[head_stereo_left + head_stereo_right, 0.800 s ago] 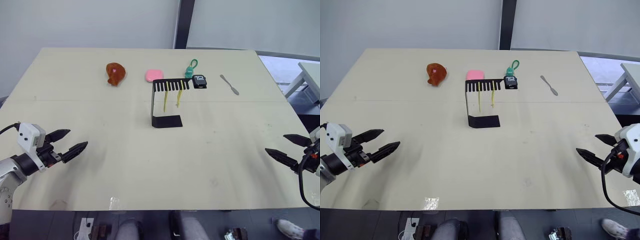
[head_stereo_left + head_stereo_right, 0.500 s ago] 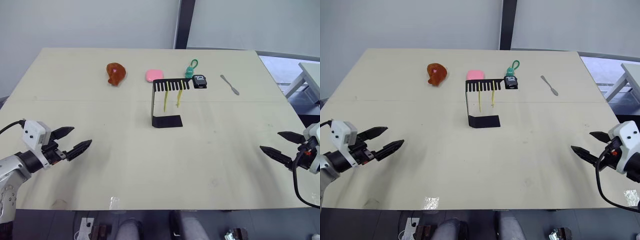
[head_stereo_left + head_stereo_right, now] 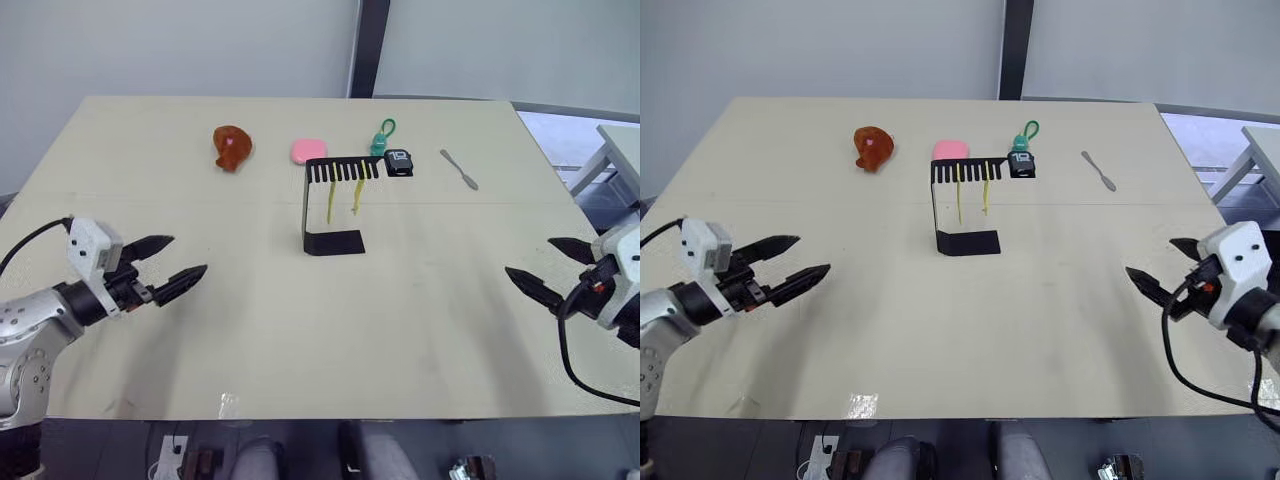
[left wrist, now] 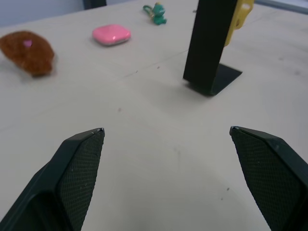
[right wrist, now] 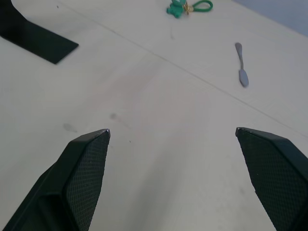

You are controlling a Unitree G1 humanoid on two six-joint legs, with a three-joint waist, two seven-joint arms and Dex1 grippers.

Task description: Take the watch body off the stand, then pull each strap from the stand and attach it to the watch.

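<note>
The black stand rises mid-table, its comb arm pointing right. The small black watch body sits at the arm's right end. Two yellow straps hang from the comb slots; one strap shows beside the stand's upright in the left wrist view. My left gripper hovers open over the table's left side, well short of the stand. My right gripper hovers open near the right edge, with the stand's base far ahead of it.
Along the far side of the table lie a brown toy, a pink pad, a teal keychain figure behind the watch, and a grey metal spatula. Another table's corner stands at the far right.
Both grippers have moved inward and a little farther over the table, toward the stand, staying open. The stand, watch body and straps have not moved.
</note>
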